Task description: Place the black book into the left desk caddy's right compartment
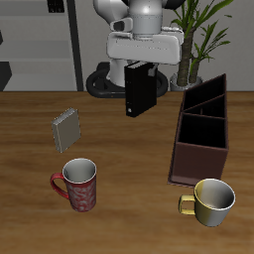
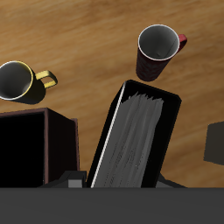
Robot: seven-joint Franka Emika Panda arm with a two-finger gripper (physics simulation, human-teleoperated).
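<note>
— How far along are you?
— I've got the black book (image 1: 140, 89) clamped in the pincer (image 1: 139, 65), hanging upright in the air, clear of the desk (image 1: 129, 169).
— And what's left?
— Carry it over the left desk caddy (image 1: 201, 134) and lower it into the right compartment.

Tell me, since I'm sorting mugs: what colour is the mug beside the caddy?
Yellow mug, whitish inside, beside the left desk caddy; clearest in the exterior view.

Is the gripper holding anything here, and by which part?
Yes: the gripper holds the black book by its upper end, the book hanging above the table.
</note>
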